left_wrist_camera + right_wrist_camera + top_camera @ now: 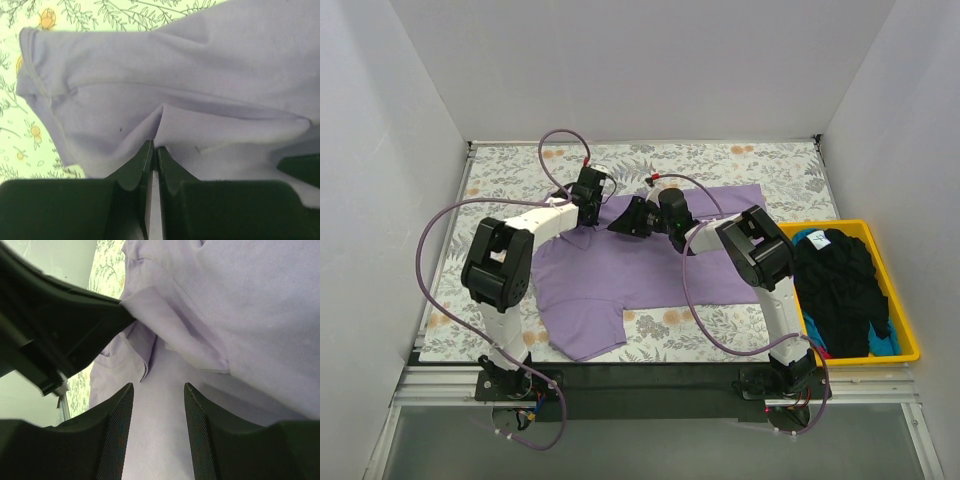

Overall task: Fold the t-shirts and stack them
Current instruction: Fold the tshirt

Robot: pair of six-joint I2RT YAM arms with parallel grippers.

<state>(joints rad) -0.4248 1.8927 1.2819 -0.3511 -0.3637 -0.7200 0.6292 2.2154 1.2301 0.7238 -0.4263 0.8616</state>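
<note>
A lavender t-shirt (630, 265) lies spread on the flowered table, one sleeve hanging toward the front (585, 335). My left gripper (586, 216) is shut on a pinched fold of the shirt's lavender fabric (200, 100) near its upper left part; the fabric creases up to the gripper (154, 146). My right gripper (618, 224) is just to the right of it, low over the same shirt. In the right wrist view this gripper (159, 390) stands open over flat cloth (240, 315). The left gripper's dark finger (75, 320) shows there with the fold at its tip.
A yellow tray (910, 335) stands at the table's right edge, holding a heap of black shirts (840, 290) and some bright blue cloth (808, 238). White walls close in the table on three sides. Purple cables loop above both arms.
</note>
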